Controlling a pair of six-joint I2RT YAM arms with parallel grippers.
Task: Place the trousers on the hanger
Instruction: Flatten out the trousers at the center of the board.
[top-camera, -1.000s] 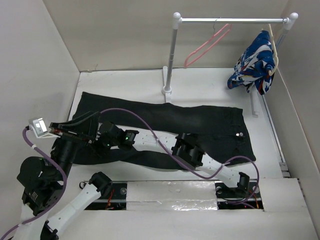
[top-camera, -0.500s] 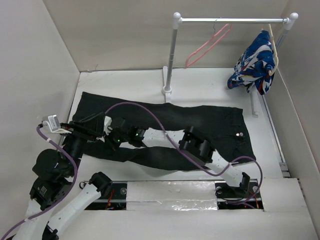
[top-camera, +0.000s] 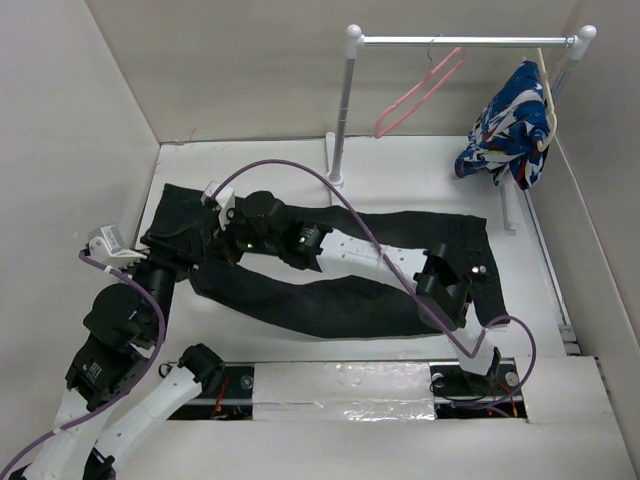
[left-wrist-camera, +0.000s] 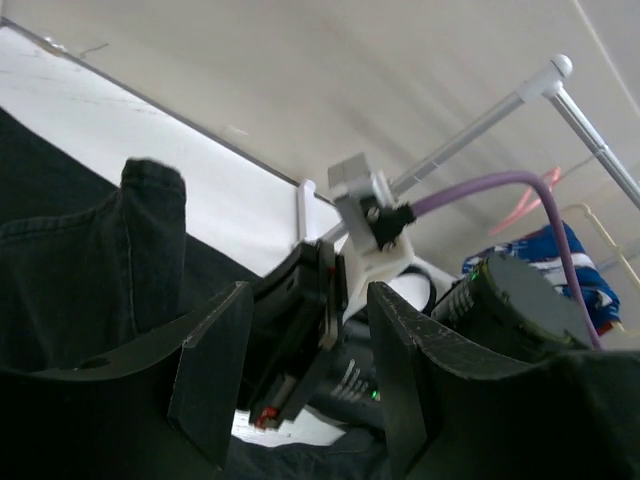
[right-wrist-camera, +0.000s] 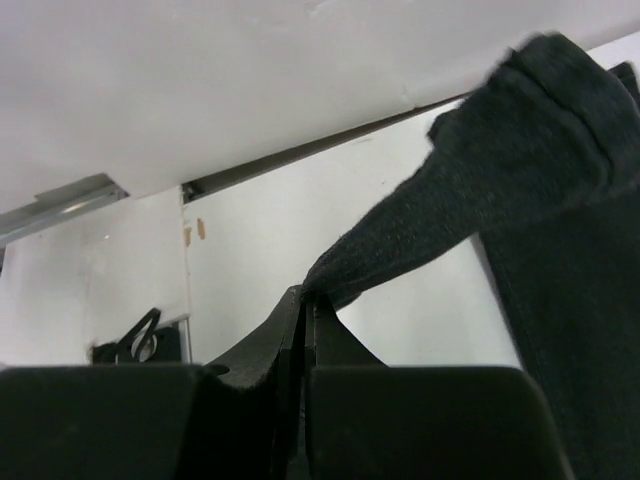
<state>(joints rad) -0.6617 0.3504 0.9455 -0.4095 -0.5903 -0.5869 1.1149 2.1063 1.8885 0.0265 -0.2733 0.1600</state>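
- My right gripper (right-wrist-camera: 305, 300) is pinching a small peak of the trousers (right-wrist-camera: 560, 200). Its jaws are pressing flat together, with the black cloth caught at their very tips.
- From that pinch the cloth is rising up and to the right in the right wrist view, widening into the bulk of a leg.
- My left gripper (left-wrist-camera: 308, 295) is holding its jaws apart. Through the gap I am seeing my right arm's wrist, and a hemmed corner of black cloth is standing up just left of my left finger (left-wrist-camera: 210, 370). I am clamping nothing there that I can make out.
- From above, the trousers are lying spread across the table (top-camera: 420, 170), waist to the right and both legs running left. Both my grippers are working at the leg ends on the left.
- The hanger (top-camera: 415, 92) is hanging on the rail (top-camera: 460, 41) at the back, well apart from the trousers, and a patterned garment (top-camera: 510, 125) is hanging at the rail's right end.
- Compared with a second ago, my right arm is reaching higher, still near the leg ends, and its jaws have come together.
- My left arm has come down a little at the leg ends, and the near leg is now bowing in a curve.
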